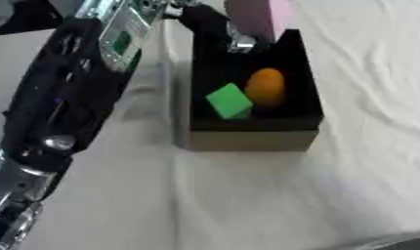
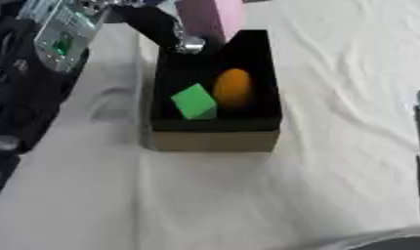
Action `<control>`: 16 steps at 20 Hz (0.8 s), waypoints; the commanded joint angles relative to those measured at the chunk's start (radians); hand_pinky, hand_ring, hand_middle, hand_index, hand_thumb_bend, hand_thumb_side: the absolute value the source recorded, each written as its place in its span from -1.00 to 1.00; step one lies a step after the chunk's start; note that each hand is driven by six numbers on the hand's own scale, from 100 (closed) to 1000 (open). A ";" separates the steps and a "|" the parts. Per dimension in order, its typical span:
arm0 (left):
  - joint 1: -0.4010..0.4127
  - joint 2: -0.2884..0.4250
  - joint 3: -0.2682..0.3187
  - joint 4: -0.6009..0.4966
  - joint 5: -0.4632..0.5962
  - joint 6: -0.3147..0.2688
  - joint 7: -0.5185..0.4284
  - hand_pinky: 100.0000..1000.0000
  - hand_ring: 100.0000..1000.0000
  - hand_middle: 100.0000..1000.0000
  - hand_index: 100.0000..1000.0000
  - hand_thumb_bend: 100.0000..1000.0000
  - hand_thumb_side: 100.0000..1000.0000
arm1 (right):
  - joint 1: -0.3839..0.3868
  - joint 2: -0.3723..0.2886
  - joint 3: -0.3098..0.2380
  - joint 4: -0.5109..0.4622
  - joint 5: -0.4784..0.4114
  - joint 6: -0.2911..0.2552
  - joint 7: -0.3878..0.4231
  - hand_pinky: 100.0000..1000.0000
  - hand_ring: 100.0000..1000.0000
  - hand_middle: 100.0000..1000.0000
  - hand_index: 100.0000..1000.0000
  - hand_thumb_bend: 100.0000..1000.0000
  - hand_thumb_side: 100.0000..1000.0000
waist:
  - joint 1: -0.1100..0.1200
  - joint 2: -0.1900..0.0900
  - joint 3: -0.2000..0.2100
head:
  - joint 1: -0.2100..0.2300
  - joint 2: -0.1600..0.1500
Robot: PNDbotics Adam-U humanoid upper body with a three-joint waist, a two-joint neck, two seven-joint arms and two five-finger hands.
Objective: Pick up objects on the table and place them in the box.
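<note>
While the left arm reaches in from the upper left, its hand [image 2: 175, 29] holds a pink block [image 2: 211, 18] at the far end of the box [image 2: 215, 139], so the step in hand looks like a placing. The block touches or sits just above the far rim; I cannot tell which. Dark fingers lie against the block's near side, apparently curled on it, though the grip is partly hidden. Already in the box lie 2 things: a green cube [image 1: 229, 100] and an orange egg-shaped piece [image 1: 265, 87], side by side. Next, the block probably needs bringing over the open box and releasing. The right hand is not visible; only a sliver of arm shows at the right edge. No readable writing; a green-and-white panel [image 1: 121, 41] on the left arm is illegible.
</note>
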 commanded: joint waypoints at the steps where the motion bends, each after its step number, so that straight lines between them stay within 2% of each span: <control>1: -0.016 0.018 0.005 -0.008 0.000 0.005 -0.011 0.59 0.77 0.84 0.92 -0.17 0.45 | -0.013 -0.001 -0.002 -0.019 0.009 -0.001 0.005 0.64 0.06 -0.02 0.46 -1.00 1.00 | -0.009 -0.025 -0.003 | -0.007 0.006; 2: -0.016 0.016 0.003 0.007 -0.006 0.005 -0.014 0.60 0.78 0.85 0.92 -0.18 0.44 | -0.014 0.000 -0.002 -0.020 0.010 -0.001 0.006 0.64 0.06 -0.02 0.46 -1.00 1.00 | -0.009 -0.025 -0.004 | -0.008 0.006; 3: -0.015 0.014 0.002 0.025 -0.016 0.006 -0.018 0.66 0.82 0.88 0.96 -0.07 0.49 | -0.015 0.000 -0.002 -0.020 0.010 0.000 0.006 0.64 0.06 -0.02 0.46 -1.00 1.00 | -0.009 -0.024 -0.005 | -0.007 0.005; 4: -0.014 0.011 0.002 0.045 -0.029 0.006 -0.021 0.66 0.82 0.88 0.96 -0.07 0.49 | -0.016 0.000 -0.001 -0.021 0.010 0.000 0.006 0.64 0.06 -0.02 0.46 -1.00 1.00 | -0.008 -0.023 -0.007 | -0.006 0.003; 5: -0.013 0.009 0.005 0.064 -0.044 0.011 -0.017 0.64 0.79 0.85 0.94 0.73 1.00 | -0.016 0.000 -0.001 -0.022 0.010 0.001 0.006 0.64 0.05 -0.02 0.46 -1.00 1.00 | -0.007 -0.021 -0.009 | -0.005 0.001; 6: -0.011 0.007 0.006 0.082 -0.063 0.020 -0.007 0.64 0.79 0.85 0.94 0.87 1.00 | -0.016 -0.001 -0.001 -0.023 0.008 0.000 0.006 0.64 0.05 -0.02 0.46 -1.00 1.00 | -0.007 -0.019 -0.010 | -0.004 -0.001; 7: -0.010 0.005 0.005 0.098 -0.081 0.025 0.003 0.64 0.80 0.86 0.94 0.32 0.77 | -0.015 -0.002 -0.002 -0.023 0.007 0.001 0.006 0.64 0.05 -0.02 0.46 -1.00 1.00 | -0.006 -0.017 -0.012 | -0.003 -0.002; 8: -0.010 0.003 0.004 0.113 -0.102 0.026 0.014 0.64 0.80 0.86 0.93 0.08 0.62 | -0.014 -0.004 -0.004 -0.024 0.005 0.002 0.004 0.64 0.05 -0.02 0.46 -1.00 1.00 | -0.004 -0.015 -0.014 | -0.003 -0.002; 9: -0.010 0.001 0.004 0.124 -0.117 0.023 0.021 0.64 0.80 0.86 0.93 -0.29 0.23 | -0.014 -0.006 -0.005 -0.024 0.004 0.003 0.002 0.64 0.05 -0.02 0.46 -1.00 1.00 | -0.003 -0.013 -0.015 | -0.003 -0.001; 10: -0.010 -0.001 0.006 0.133 -0.125 0.018 0.027 0.64 0.79 0.86 0.93 -0.27 0.26 | -0.013 -0.007 -0.006 -0.023 0.003 0.004 0.000 0.64 0.05 -0.03 0.46 -1.00 1.00 | -0.001 -0.011 -0.015 | -0.003 -0.001; 11: -0.011 -0.003 0.008 0.139 -0.129 0.014 0.033 0.63 0.79 0.86 0.94 0.31 0.65 | -0.013 -0.008 -0.006 -0.023 0.002 0.004 -0.001 0.63 0.05 -0.03 0.46 -1.00 1.00 | 0.000 -0.010 -0.016 | -0.003 -0.002; 12: -0.011 -0.005 0.009 0.142 -0.132 0.013 0.039 0.63 0.79 0.85 0.94 0.38 0.70 | -0.013 -0.007 -0.006 -0.024 0.000 0.005 -0.002 0.63 0.05 -0.03 0.46 -1.00 1.00 | 0.001 -0.008 -0.016 | -0.002 -0.004; 13: -0.011 -0.006 0.010 0.146 -0.136 0.013 0.044 0.63 0.79 0.85 0.93 0.30 0.67 | -0.013 -0.007 -0.006 -0.024 -0.001 0.004 -0.003 0.63 0.05 -0.03 0.46 -1.00 1.00 | 0.002 -0.007 -0.017 | -0.001 -0.004; 14: -0.011 -0.007 0.010 0.149 -0.143 0.013 0.048 0.64 0.79 0.86 0.93 0.07 0.54 | -0.014 -0.007 -0.005 -0.025 -0.002 0.004 -0.003 0.63 0.05 -0.03 0.46 -1.00 1.00 | 0.002 -0.006 -0.019 | -0.001 -0.004; 15: -0.010 -0.007 0.010 0.153 -0.150 0.011 0.050 0.64 0.79 0.86 0.92 -0.36 0.07 | -0.014 -0.006 -0.006 -0.025 -0.002 0.005 -0.004 0.63 0.05 -0.03 0.46 -1.00 1.00 | 0.003 -0.006 -0.020 | -0.002 -0.004; 16: -0.009 -0.008 0.010 0.158 -0.154 0.007 0.050 0.64 0.79 0.86 0.92 -0.36 0.05 | -0.013 -0.007 -0.007 -0.024 -0.003 0.006 -0.006 0.63 0.05 -0.03 0.46 -1.00 1.00 | 0.003 -0.006 -0.021 | -0.002 -0.004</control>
